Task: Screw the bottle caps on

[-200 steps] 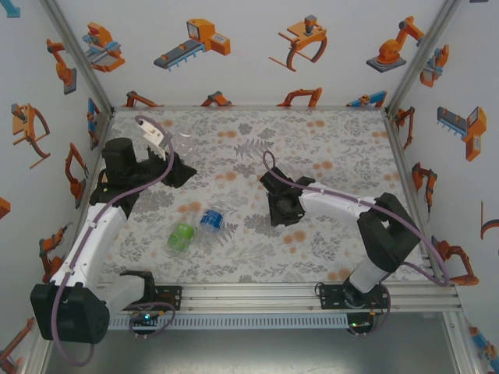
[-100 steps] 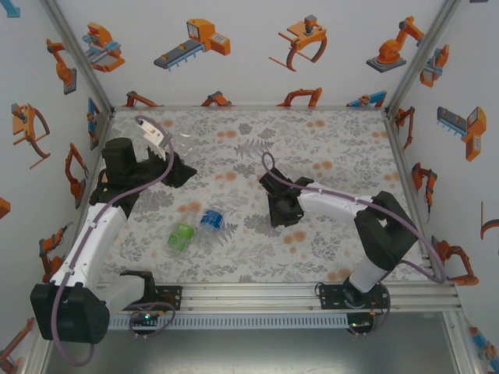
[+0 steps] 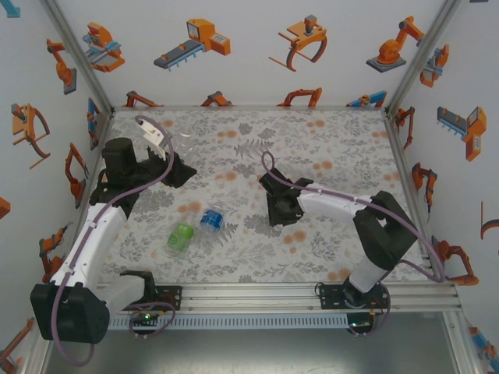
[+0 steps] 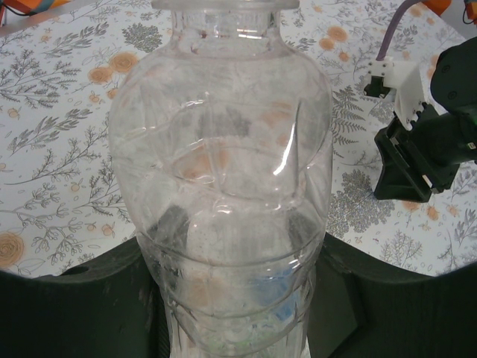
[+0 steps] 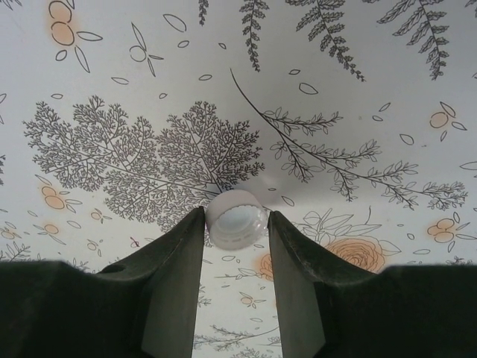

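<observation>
My left gripper (image 3: 179, 164) is shut on a clear bottle with no label in sight (image 3: 184, 145), held at the back left. In the left wrist view that bottle (image 4: 223, 171) stands between the dark jaws of the left gripper (image 4: 235, 298), its neck pointing away with the mouth (image 4: 216, 6) at the top edge. Two more bottles lie on the table, one with a green label (image 3: 181, 236) and one with a blue label (image 3: 210, 220). My right gripper (image 5: 236, 224) is shut on a whitish bottle cap (image 5: 237, 218), open side toward the camera, just above the table. From above, the right gripper (image 3: 279, 207) is at mid-table.
The floral tablecloth (image 3: 327, 148) covers the table. White walls with orange robot pictures close in the left, back and right sides. The metal rail (image 3: 257, 292) with both arm bases runs along the near edge. The right arm's black gripper body (image 4: 428, 153) lies beyond the held bottle.
The right arm has shifted slightly to the left with the cap in its grip. The left arm and the lying bottles have not moved.
</observation>
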Robot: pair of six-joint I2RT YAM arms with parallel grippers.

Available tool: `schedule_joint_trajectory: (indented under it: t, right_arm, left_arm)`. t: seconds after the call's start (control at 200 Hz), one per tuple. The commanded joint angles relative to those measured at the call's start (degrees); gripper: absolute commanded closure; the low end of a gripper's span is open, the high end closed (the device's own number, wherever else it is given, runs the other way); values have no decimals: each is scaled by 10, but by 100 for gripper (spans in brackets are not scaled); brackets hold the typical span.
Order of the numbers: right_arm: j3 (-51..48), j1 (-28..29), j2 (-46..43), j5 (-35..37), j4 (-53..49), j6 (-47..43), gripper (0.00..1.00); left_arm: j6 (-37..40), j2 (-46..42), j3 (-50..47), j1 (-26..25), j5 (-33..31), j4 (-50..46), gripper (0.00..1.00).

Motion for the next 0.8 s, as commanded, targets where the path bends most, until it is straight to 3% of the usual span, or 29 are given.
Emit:
schedule_joint_trajectory:
  t: [0.0, 0.796]
  right_arm:
    - [-17, 3, 22, -6, 0, 9, 61]
    - [29, 5, -26, 8, -54, 2, 56]
  left_arm:
    - [-3, -3, 6, 2, 12, 11, 92]
    - [-2, -3, 7, 2, 12, 10, 92]
